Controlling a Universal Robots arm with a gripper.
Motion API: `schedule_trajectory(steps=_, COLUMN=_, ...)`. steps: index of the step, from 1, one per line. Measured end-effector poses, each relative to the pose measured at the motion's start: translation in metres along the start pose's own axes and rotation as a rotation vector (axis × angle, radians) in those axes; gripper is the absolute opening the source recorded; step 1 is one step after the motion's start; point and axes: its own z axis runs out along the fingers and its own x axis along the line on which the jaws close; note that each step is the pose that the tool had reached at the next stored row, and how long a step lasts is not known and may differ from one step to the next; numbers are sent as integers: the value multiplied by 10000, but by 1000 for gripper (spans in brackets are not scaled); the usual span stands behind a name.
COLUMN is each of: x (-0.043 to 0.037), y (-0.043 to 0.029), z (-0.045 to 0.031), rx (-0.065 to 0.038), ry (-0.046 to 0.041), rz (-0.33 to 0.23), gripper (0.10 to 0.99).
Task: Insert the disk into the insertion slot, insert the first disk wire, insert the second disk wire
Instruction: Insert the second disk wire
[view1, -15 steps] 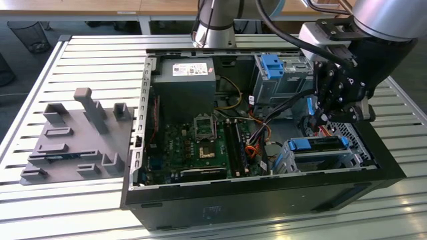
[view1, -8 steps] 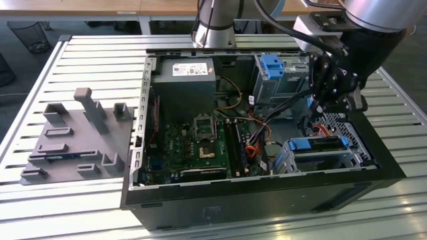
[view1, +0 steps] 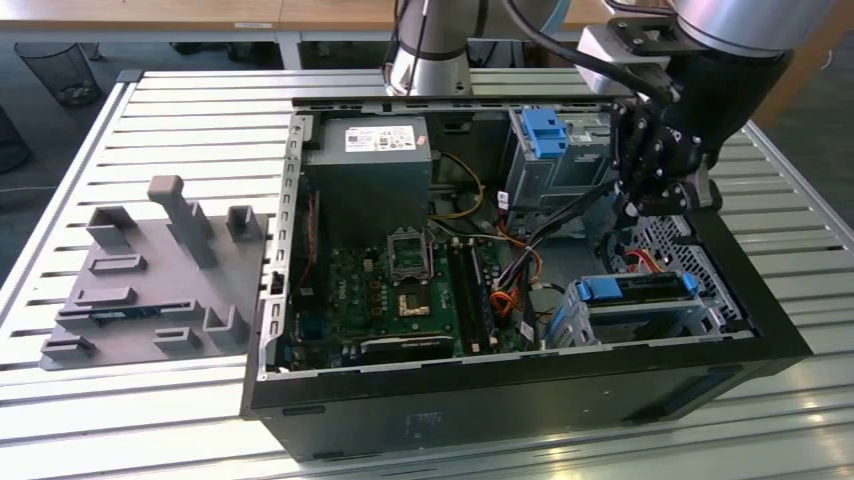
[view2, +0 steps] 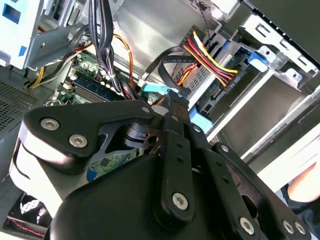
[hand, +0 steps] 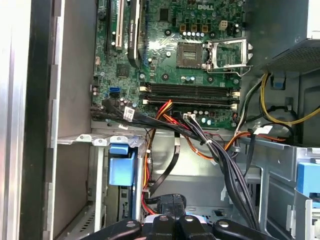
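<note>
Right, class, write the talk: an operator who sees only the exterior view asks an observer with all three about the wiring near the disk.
Operator: I can't make out the wiring by the disk. Any there?
Observer: Yes. In the second wrist view a red, yellow and black bundle ends in a black plug near its blue frame.
Operator: And ahead of the gripper?
Observer: A flat black cable with a light-blue end, close in front of it.

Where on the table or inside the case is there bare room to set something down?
Bare table slats lie beyond the grey fixture plate and in front of it. Inside the computer case, wires crowd the gap between motherboard and disk, near the hand.
</note>
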Motion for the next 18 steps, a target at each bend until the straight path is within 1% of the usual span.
schedule_trajectory(steps=3, x=-26, y=-1, z=26, rx=-3, ry=117, rz=-1, gripper=106)
schedule_trajectory(steps=4, x=-30, y=0, z=34, rx=-5, ry=187, rz=-1, gripper=106)
schedule_trajectory(steps=6, x=-38, y=-1, z=43, rx=-13, ry=401, rz=-3, gripper=106)
schedule_trajectory(steps=9, x=-56, y=-1, z=55, rx=-24, ry=790, rz=-2, gripper=106)
schedule_trajectory(steps=10, x=-62, y=-1, z=60, rx=-27, ry=850, rz=-1, gripper=106)
schedule_trajectory(steps=12, x=-64, y=-2, z=68, rx=-26, ry=861, rz=-1, gripper=106)
schedule_trajectory(steps=18, x=-65, y=-1, z=72, rx=-26, ry=853, rz=0, gripper=106)
